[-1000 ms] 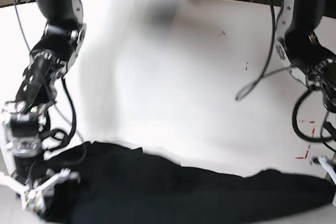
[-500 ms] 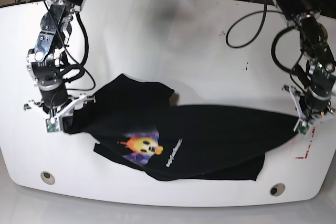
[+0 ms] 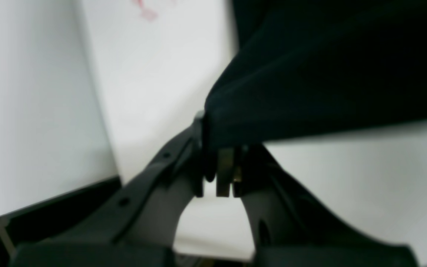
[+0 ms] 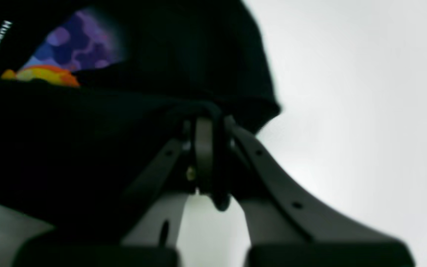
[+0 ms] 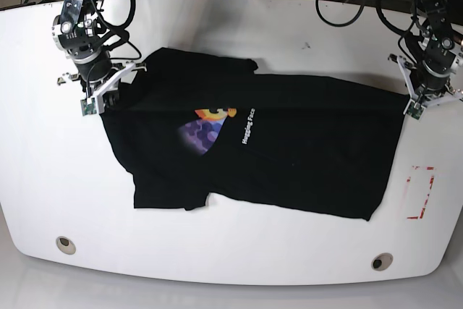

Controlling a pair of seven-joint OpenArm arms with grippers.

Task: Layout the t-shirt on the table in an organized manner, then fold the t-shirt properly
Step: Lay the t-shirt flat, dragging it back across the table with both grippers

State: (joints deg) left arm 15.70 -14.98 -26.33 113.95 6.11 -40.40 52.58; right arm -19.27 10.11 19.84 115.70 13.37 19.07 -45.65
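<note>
The black t-shirt [image 5: 304, 150] lies spread across the white table [image 5: 217, 27], its orange and purple graphic [image 5: 206, 124] partly hidden by a fold, white lettering beside it. At the shirt's upper left corner my right gripper [image 5: 92, 101] is shut on the cloth; in the right wrist view the jaws [image 4: 204, 126] pinch a black fold of the t-shirt [image 4: 87, 148]. My left gripper [image 5: 412, 108] is shut on the shirt's upper right corner. The left wrist view shows its jaws [image 3: 222, 148] clamped on the t-shirt's [image 3: 328, 74] edge, well above the table.
A red dashed rectangle [image 5: 419, 192] marks the table right of the shirt. Two round metal grommets [image 5: 65, 244] [image 5: 381, 261] sit near the front edge. Cables [image 5: 347, 5] trail across the table's back edge behind the arms.
Both grippers have carried the shirt from the front edge toward the back of the table. The cloth, still stretched out between them, has been lowered toward the table.
</note>
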